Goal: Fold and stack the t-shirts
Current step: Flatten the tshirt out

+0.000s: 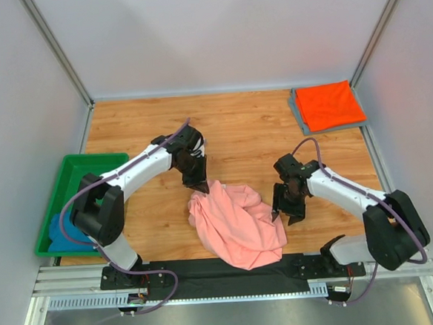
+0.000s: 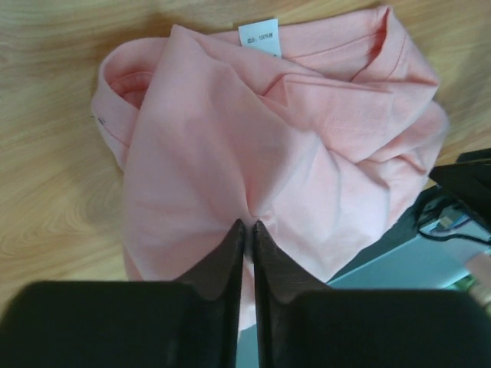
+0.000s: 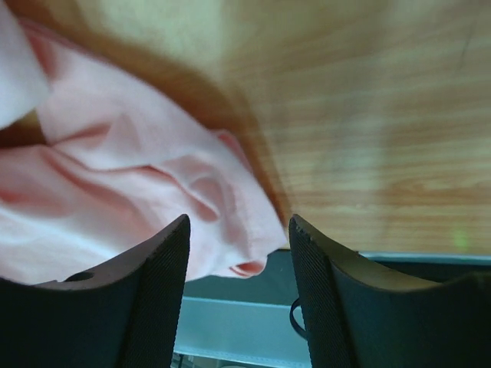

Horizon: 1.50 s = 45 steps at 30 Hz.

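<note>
A crumpled salmon-pink t-shirt [image 1: 236,224] lies near the table's front edge, its lower end over the black base strip. My left gripper [image 1: 197,185] is at the shirt's upper left. In the left wrist view the left gripper [image 2: 248,224] has its jaws nearly together, pinching a fold of the pink t-shirt [image 2: 268,138]. My right gripper [image 1: 288,211] sits at the shirt's right edge. In the right wrist view the right gripper [image 3: 239,222] is open, with a corner of the pink t-shirt [image 3: 115,176] lying loose between its fingers. A folded orange-red t-shirt [image 1: 330,104] rests on a grey t-shirt [image 1: 295,113] at the back right.
A green bin [image 1: 80,172] stands at the left edge with a teal-blue t-shirt [image 1: 60,234] inside. Grey walls enclose the wooden table [image 1: 236,124] on three sides. The black base strip [image 1: 187,272] and metal rail run along the front.
</note>
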{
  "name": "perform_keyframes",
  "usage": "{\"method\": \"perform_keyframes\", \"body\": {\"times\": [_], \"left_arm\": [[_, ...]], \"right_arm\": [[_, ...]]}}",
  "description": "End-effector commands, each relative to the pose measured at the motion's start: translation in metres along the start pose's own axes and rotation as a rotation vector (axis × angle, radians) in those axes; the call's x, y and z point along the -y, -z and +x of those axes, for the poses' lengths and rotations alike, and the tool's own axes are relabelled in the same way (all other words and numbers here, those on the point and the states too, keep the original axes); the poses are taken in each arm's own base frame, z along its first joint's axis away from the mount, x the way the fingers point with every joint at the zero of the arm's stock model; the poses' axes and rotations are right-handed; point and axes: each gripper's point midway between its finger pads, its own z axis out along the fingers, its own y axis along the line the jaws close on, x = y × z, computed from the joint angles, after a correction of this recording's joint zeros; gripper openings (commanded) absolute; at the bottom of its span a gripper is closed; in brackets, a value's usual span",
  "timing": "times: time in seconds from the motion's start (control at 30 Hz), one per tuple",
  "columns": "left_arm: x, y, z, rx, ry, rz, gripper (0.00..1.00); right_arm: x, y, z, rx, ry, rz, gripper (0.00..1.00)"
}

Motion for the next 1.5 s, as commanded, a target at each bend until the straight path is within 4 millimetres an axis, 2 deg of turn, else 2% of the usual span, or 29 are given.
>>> {"method": "perform_keyframes", "body": {"times": [0.0,0.03,0.07,0.13,0.23,0.27,0.33,0.37,0.4,0.47,0.5,0.53,0.57,0.6,0.63,0.67,0.83,0.97,1.0,1.03,1.07,1.1,1.13,1.17,1.2,1.27,1.33,1.43,1.47], "left_arm": [[0.026,0.018,-0.021,0.064,-0.054,0.077,0.05],[0.024,0.020,-0.026,0.080,-0.052,0.057,0.00],[0.020,0.020,-0.023,0.058,-0.043,0.029,0.00],[0.024,0.028,-0.034,0.082,-0.047,0.009,0.00],[0.025,0.034,-0.041,0.095,-0.046,-0.017,0.00],[0.024,0.036,-0.043,0.102,-0.038,-0.024,0.00],[0.026,0.042,-0.052,0.130,-0.034,-0.034,0.00],[0.025,0.048,-0.054,0.132,-0.024,-0.040,0.00],[0.029,0.056,-0.062,0.163,-0.027,-0.044,0.00],[0.025,0.067,-0.066,0.166,-0.018,-0.070,0.00],[0.032,0.083,-0.078,0.214,-0.032,-0.071,0.00],[0.032,0.093,-0.083,0.237,-0.051,-0.085,0.00],[0.037,0.114,-0.090,0.282,-0.066,-0.100,0.00],[0.039,0.122,-0.093,0.302,-0.077,-0.106,0.00],[0.043,0.134,-0.095,0.329,-0.094,-0.102,0.00],[0.045,0.142,-0.096,0.346,-0.102,-0.100,0.00],[0.062,0.187,-0.095,0.464,-0.148,-0.042,0.00],[0.048,0.169,-0.070,0.437,-0.133,-0.027,0.00],[0.036,0.142,-0.051,0.347,-0.114,-0.021,0.00],[0.036,0.137,-0.039,0.326,-0.102,0.002,0.00],[0.025,0.114,-0.022,0.259,-0.082,-0.004,0.00],[0.026,0.105,-0.010,0.217,-0.076,0.023,0.00],[0.030,0.101,0.001,0.204,-0.076,0.045,0.00],[0.020,0.084,0.019,0.147,-0.059,0.033,0.00],[0.022,0.078,0.030,0.112,-0.053,0.060,0.02],[0.020,0.067,0.045,0.074,-0.014,0.091,0.20],[0.015,0.066,0.045,0.084,-0.009,0.070,0.41],[0.009,0.077,0.023,0.139,-0.058,-0.018,0.58],[0.009,0.088,0.004,0.200,-0.074,-0.061,0.60]], "right_arm": [[-0.017,-0.002,-0.041,0.100,0.059,-0.041,0.56],[-0.017,-0.008,-0.044,0.085,0.079,-0.028,0.56],[-0.022,-0.009,-0.051,0.096,0.094,-0.038,0.55],[-0.016,-0.022,-0.055,0.070,0.095,0.019,0.51],[-0.015,-0.032,-0.068,0.089,0.113,0.052,0.38],[-0.017,-0.033,-0.071,0.102,0.124,0.049,0.28],[-0.022,-0.027,-0.084,0.134,0.123,0.045,0.16],[-0.023,-0.021,-0.089,0.144,0.124,0.052,0.02],[-0.023,-0.015,-0.095,0.153,0.119,0.062,0.00],[-0.029,0.019,-0.114,0.209,0.114,0.093,0.00],[-0.031,0.039,-0.125,0.258,0.112,0.112,0.00],[-0.039,0.071,-0.133,0.287,0.111,0.116,0.00],[-0.046,0.107,-0.140,0.341,0.116,0.115,0.00],[-0.046,0.109,-0.141,0.346,0.114,0.113,0.00],[-0.051,0.136,-0.142,0.374,0.115,0.100,0.00],[-0.053,0.147,-0.142,0.383,0.114,0.086,0.00],[-0.063,0.181,-0.125,0.411,0.088,-0.016,0.00],[-0.042,0.160,-0.108,0.402,0.049,0.000,0.00],[-0.030,0.141,-0.095,0.351,0.042,0.031,0.00],[-0.025,0.129,-0.088,0.325,0.034,0.039,0.00],[-0.020,0.120,-0.080,0.304,0.011,0.041,0.00],[-0.007,0.099,-0.064,0.234,-0.002,0.073,0.00],[-0.002,0.091,-0.057,0.206,-0.015,0.085,0.00],[0.002,0.087,-0.050,0.192,-0.041,0.088,0.00],[0.012,0.075,-0.039,0.152,-0.049,0.116,0.01],[0.019,0.069,-0.032,0.125,-0.067,0.144,0.09],[0.018,0.073,-0.036,0.131,-0.065,0.151,0.18],[0.002,0.087,-0.055,0.180,-0.045,0.120,0.29],[-0.003,0.088,-0.061,0.186,-0.037,0.113,0.32]]}}
